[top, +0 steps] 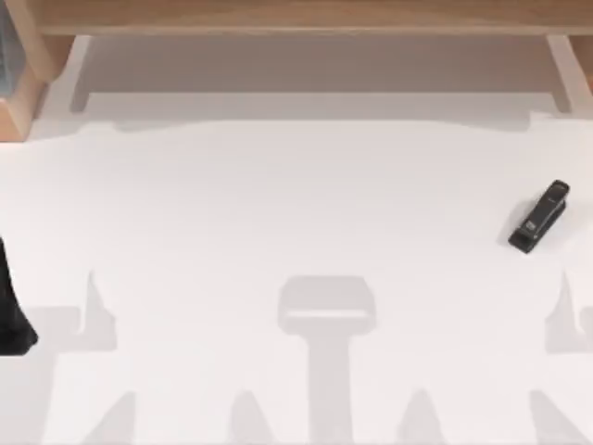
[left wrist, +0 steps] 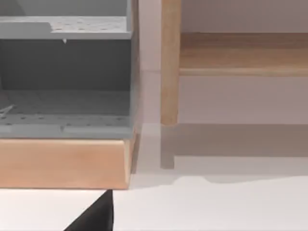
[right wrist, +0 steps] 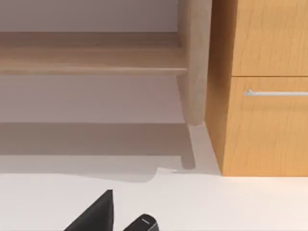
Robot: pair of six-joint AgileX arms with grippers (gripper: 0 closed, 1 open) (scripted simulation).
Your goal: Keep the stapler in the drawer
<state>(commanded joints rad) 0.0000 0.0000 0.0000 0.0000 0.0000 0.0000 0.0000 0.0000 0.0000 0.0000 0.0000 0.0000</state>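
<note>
White and matte, the table surface (top: pixel 296 213) spans the top view, marked only by soft grey shadows along its near part. A pale wooden shelf structure (top: pixel 306 19) with a smooth, lightly grained finish runs along the far edge, carried on slim wooden posts at left and right; beneath it a shaded recess meets the back wall.

The stapler (top: pixel 539 217) lies on the right side of the table, near the right edge. It is a slim, elongated black body, lying flat and angled diagonally, with its upper end toward the far right and its lower end toward the near left. A small pale label mark sits on its top face. Nothing touches it. In the right wrist view one rounded black end of the stapler (right wrist: pixel 143 223) appears at the frame's edge, resting on the white surface.

At the far right corner stands a wooden cabinet (right wrist: pixel 269 86) of warm orange-toned grain, with flat fronts divided by a horizontal seam and a thin metallic bar handle (right wrist: pixel 275 93) on the lower front, which is closed.

At the far left corner a grey open unit (left wrist: pixel 67 72) with speckled, perforated-looking shelves rests on a light wooden base (left wrist: pixel 62 163) of rectangular section.

The left arm (top: pixel 14 306) appears as a dark shape at the left edge of the table, well apart from the stapler. Whether the fingers of either gripper are apart or together cannot be told; each wrist view gives just a black angular wedge of its own gripper (left wrist: pixel 94 216) (right wrist: pixel 94 216).
</note>
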